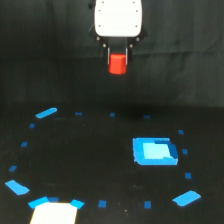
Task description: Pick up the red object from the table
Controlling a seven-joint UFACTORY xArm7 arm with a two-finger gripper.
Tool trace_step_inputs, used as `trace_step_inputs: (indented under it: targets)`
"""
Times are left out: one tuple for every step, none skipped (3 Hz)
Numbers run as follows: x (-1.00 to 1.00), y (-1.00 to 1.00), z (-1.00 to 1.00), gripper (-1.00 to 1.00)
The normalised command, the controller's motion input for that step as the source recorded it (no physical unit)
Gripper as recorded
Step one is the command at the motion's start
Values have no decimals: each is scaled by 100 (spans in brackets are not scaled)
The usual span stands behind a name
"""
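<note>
While my gripper point(118, 54) hangs high over the table point(90, 165), the red block point(118, 64) sits between its two fingers, well clear of the surface and set against the black curtain point(45, 50). My fingers point(107, 54) come down on either side of the block's upper part and are closed about as wide as the block itself, so I have it pinched. Its lower half sticks out below the fingertips, upright. Above the fingers is my white wrist housing point(118, 19).

Below me the table is dark, marked with a ring of small blue tape squares point(102, 204) and a few longer blue strips point(46, 113) at the corners of that ring. On the exterior view's right, inside the ring, lies a flat blue square piece point(155, 151), well apart from the block and far beneath it. At the bottom edge, toward the exterior view's left, a bright white patch point(54, 213) shows; I cannot tell what it is.
</note>
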Motion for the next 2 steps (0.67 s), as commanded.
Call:
trace_step_inputs:
  targets:
    - [-21, 32, -13, -100]
    - [-42, -1, 31, -100]
